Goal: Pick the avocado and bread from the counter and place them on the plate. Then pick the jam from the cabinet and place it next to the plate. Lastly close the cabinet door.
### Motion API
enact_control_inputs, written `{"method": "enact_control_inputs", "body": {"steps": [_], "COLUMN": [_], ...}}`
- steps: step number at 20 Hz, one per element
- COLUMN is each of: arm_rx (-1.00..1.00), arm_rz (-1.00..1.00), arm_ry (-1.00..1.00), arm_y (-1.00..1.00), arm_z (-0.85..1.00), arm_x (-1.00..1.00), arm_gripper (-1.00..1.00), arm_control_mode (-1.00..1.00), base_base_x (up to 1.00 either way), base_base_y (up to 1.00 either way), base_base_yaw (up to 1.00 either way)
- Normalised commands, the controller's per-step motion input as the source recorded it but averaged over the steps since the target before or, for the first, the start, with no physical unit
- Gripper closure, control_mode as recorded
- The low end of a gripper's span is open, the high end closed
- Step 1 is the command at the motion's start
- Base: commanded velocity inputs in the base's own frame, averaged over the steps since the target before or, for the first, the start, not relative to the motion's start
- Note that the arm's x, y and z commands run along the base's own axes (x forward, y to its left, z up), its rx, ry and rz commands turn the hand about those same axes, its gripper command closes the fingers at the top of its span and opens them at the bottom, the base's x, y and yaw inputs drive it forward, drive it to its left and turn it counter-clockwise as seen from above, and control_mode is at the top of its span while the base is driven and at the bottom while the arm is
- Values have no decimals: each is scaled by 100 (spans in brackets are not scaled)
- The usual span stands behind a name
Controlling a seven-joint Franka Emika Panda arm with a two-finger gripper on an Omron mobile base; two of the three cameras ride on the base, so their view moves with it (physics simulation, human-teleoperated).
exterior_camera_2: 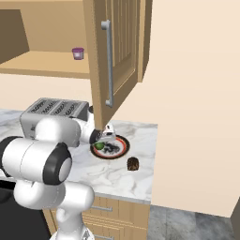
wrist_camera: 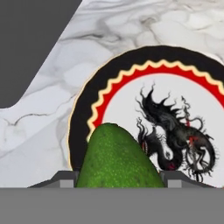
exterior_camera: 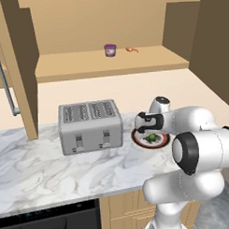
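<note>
The desk (exterior_camera: pixel 38 161) is polished white marble with grey veins. The toaster (exterior_camera: pixel 90 126) looks like brushed metal (matt grey). The cabinet (exterior_camera: pixel 104 23) is plain light wood. The plate (wrist_camera: pixel 87 105) seems glazed, and the avocado (wrist_camera: pixel 118 159) has a pebbled green skin.

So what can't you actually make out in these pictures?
- Avocado, hand view: lower part cut off at the bottom edge, so whether it touches the plate is unclear.
- Plate, left base view: partly hidden by the arm.
- Orange item on the cabinet shelf: too small to identify.
- Bread, right base view: small, detail unreadable.
</note>
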Motion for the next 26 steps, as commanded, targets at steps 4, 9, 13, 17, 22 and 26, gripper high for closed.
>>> {"method": "enact_control_inputs", "body": {"steps": [4,9,13,17,22,26], "arm_rx": [0,0,0,0,0,0], "arm_rz": [2,1,1,1,2,2], "arm_ry": [0,0,0,0,0,0], "arm_y": [0,0,-1,-3,-2,-3], "arm_z": [-12,-12,-12,-11,-11,-11], "arm_x": [11,9,7,4,2,0], "arm_gripper": [100,100,100,100,100,100], "arm_control_mode": [-100,-100,-100,-100,-100,-100], "base_base_x": [0,0,0,0,0,0], "base_base_y": [0,0,0,0,0,0], "base_base_yaw": [0,0,0,0,0,0]}}
